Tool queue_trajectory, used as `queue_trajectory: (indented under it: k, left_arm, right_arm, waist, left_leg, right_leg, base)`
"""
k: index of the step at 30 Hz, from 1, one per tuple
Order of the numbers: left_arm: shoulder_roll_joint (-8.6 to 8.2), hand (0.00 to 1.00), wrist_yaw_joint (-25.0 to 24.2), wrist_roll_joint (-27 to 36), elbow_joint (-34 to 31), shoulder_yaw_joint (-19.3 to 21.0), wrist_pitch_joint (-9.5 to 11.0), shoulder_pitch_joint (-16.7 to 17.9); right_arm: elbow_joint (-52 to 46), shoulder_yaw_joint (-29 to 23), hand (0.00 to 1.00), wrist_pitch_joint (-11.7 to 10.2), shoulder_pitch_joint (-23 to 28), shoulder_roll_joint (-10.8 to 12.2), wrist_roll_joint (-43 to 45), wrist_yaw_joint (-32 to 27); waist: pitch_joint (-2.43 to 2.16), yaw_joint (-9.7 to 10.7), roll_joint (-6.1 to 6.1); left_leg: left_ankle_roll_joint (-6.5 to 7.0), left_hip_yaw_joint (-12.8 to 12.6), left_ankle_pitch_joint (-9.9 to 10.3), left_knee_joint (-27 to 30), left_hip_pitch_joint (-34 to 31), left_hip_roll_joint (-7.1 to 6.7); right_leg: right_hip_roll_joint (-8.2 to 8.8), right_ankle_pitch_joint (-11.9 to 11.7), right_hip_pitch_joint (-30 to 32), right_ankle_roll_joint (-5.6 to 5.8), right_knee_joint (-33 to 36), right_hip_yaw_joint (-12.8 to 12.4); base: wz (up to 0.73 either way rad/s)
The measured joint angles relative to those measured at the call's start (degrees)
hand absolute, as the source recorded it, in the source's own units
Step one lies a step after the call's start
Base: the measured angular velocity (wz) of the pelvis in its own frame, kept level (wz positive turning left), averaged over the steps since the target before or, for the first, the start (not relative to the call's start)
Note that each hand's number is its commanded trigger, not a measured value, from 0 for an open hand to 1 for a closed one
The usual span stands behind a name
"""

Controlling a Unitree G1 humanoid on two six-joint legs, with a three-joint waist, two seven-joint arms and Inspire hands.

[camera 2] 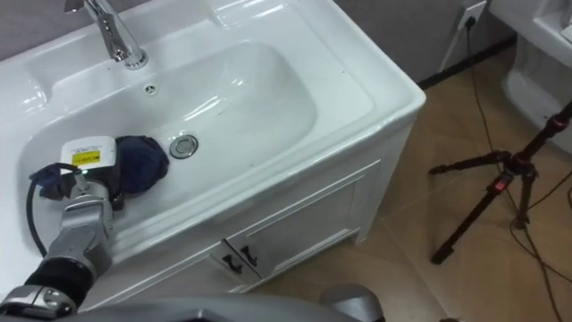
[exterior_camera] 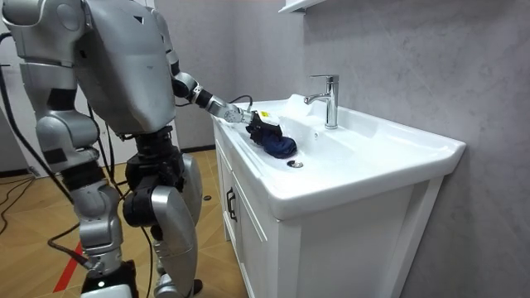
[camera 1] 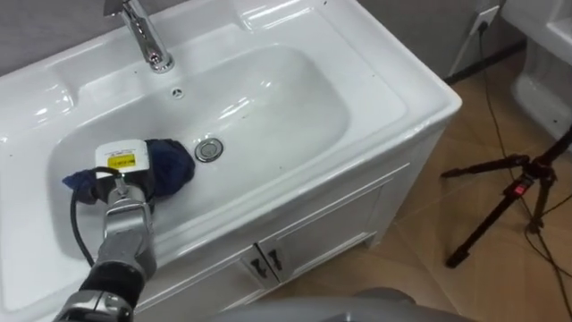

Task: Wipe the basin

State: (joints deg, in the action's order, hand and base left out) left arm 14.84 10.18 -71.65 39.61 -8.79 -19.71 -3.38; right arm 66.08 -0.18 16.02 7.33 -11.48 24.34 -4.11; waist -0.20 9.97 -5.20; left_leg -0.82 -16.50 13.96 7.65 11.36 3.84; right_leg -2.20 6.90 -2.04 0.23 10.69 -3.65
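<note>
A white basin (camera 1: 268,98) is set in a white vanity top, with a chrome tap (camera 1: 143,31) at the back and a round drain (camera 1: 208,149) in the bowl's floor. A dark blue cloth (camera 1: 174,165) lies bunched in the bowl just left of the drain. My left hand (camera 1: 125,179) rests on the cloth's left part, reaching in over the front rim, and cloth shows on both sides of it. In the room view I stand at the vanity's front with the left arm stretched over the bowl. My right hand (exterior_camera: 106,280) hangs low by my side.
Below the basin is a white cabinet (camera 1: 295,241) with two doors and small handles. A black tripod (camera 1: 509,192) stands on the wooden floor to the right, with cables running to a wall socket (camera 1: 487,18). A white fixture stands at the far right.
</note>
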Motion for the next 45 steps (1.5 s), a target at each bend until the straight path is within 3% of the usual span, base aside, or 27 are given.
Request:
queue_trajectory:
  k: [5, 6, 8, 9, 11, 13, 19, 24, 29, 30, 38, 42, 45]
  left_arm:
    - [0.25, 1.0, 0.26, -0.39, -2.08, 2.63, 0.03, 0.52]
    - [0.29, 1.0, 0.48, -0.29, -2.37, 3.17, 0.04, 0.54]
    - [0.32, 1.0, 0.48, -0.29, -2.73, 3.67, 0.04, 0.54]
    - [0.33, 1.0, 0.49, -0.28, -2.76, 3.82, 0.07, 0.52]
    - [0.46, 1.0, 0.4, -0.34, -3.05, 4.19, 0.34, 0.5]
    - [1.82, 1.0, 0.04, -0.38, -4.21, 4.2, 0.72, 0.5]
    - [5.39, 1.0, -1.41, -0.3, -9.47, 4.2, 1.52, 0.55]
    - [6.68, 1.0, -2.72, -0.35, -11.57, 4.2, 1.6, 0.61]
    - [6.72, 1.0, -4.33, -0.34, -13.17, 4.21, 1.6, 0.6]
    - [6.72, 1.0, -4.38, -0.33, -13.19, 4.21, 1.6, 0.59]
    - [6.7, 1.0, -7.32, -0.31, -13.2, 4.14, 1.41, 0.59]
    - [6.39, 1.0, -8.8, -0.34, -13.2, 4.08, 1.22, 0.58]
    - [6.36, 1.0, -9.88, -0.34, -13.19, 4.07, 1.14, 0.57]
  right_arm:
    - [0.16, 0.03, 0.0, 0.02, -0.53, -0.13, 1.49, -0.02]
    - [0.24, 0.0, 0.0, -0.01, -0.68, -0.16, 1.49, -0.01]
    - [0.24, 0.03, 0.0, -0.22, -0.93, -0.14, 1.5, -0.01]
    - [0.24, 0.01, 0.0, -0.33, -1.07, -0.15, 1.51, -0.01]
    - [0.17, -0.04, 0.0, -0.46, -1.06, -0.15, 2.18, -0.01]
    - [0.05, -0.24, 0.0, -0.91, -1.07, -0.34, 3.04, -0.04]
    - [0.27, -1.14, 0.0, -2.95, -1.01, -0.69, 2.99, -0.78]
    - [0.3, -1.1, 0.0, -4.22, -0.9, -0.69, 2.72, -0.77]
    - [0.57, -1.07, 0.0, -4.93, -0.43, -0.71, 1.9, -0.78]
    - [0.61, -1.07, 0.0, -4.89, -0.46, -0.73, 0.58, -0.9]
    - [2.05, -1.05, 0.0, -5.27, -0.45, -0.72, -3.22, -2.54]
    - [2.73, -1.05, 0.0, -5.26, -0.47, -0.74, -3.62, -2.68]
    - [2.75, -1.1, 0.0, -5.48, -0.48, -0.81, -3.72, -2.69]
  waist:
    - [-0.29, -2.3, -0.26]
    - [-0.16, -2.65, -0.08]
    - [-0.47, -2.74, -0.54]
    - [-0.33, -2.72, -0.4]
    - [-0.49, -2.83, -0.65]
    - [-0.39, -4.16, -1.0]
    - [-0.05, -5.3, -1.86]
    - [0.14, -5.54, -1.94]
    - [0.14, -5.47, -1.87]
    - [-0.05, -5.46, -2.14]
    - [0.1, -3.8, -2.03]
    - [0.39, -2.87, -1.79]
    - [0.86, -2.2, -1.53]
  left_leg:
    - [-0.03, 0.97, -0.02, 0.14, -0.06, 0.02]
    - [-0.05, 1.23, -0.03, 0.16, -0.09, 0.02]
    - [-0.11, 1.7, -0.07, 0.24, -0.13, 0.02]
    - [-0.16, 2.08, -0.11, 0.29, -0.12, 0.02]
    - [-0.16, 2.66, -0.11, 0.88, -0.22, 0.02]
    - [-0.16, 2.74, -0.11, 1.16, -0.27, 0.16]
    - [-0.33, 4.37, -0.21, 1.88, -1.53, 0.13]
    - [-0.43, 5.11, -0.29, 2.01, -1.93, 0.13]
    - [-0.43, 5.77, -0.29, 2.22, -2.67, 0.04]
    - [-0.43, 5.77, -0.29, 2.29, -2.79, 0.03]
    - [-0.42, 5.68, -0.29, 2.0, -2.69, -0.03]
    - [-0.42, 5.61, -0.29, 1.96, -2.64, -0.05]
    - [-0.42, 5.48, -0.3, 1.97, -2.62, -0.05]
  right_leg:
    - [0.17, 0.15, -0.09, -0.19, -0.06, 0.87]
    - [0.23, 0.22, -0.13, -0.21, -0.09, 1.16]
    - [0.35, 0.37, -0.29, -0.27, -0.09, 1.67]
    - [0.44, 0.51, -0.55, -0.31, -0.09, 2.1]
    - [0.54, 0.7, -0.89, -0.37, -0.08, 2.44]
    - [0.51, 0.72, -0.86, -0.48, -0.07, 2.61]
    - [0.96, 0.97, -0.04, -0.63, 0.05, 4.68]
    - [1.08, 1.04, 0.02, -0.74, 0.07, 5.39]
    - [1.11, 1.13, 0.25, -0.68, 0.0, 5.45]
    - [1.15, 1.13, 0.41, -0.68, -0.01, 5.45]
    - [1.13, 1.15, 0.1, -0.64, -0.13, 5.32]
    - [1.13, 1.2, -0.02, -0.58, -0.01, 5.24]
    - [1.14, 1.21, 0.17, -0.56, -0.08, 5.2]
  base:
    - [0.04]
    - [0.12]
    - [0.14]
    - [0.16]
    - [0.11]
    - [0.0]
    - [0.17]
    - [0.08]
    - [0.06]
    - [0.0]
    - [0.0]
    - [0.0]
    - [0.0]
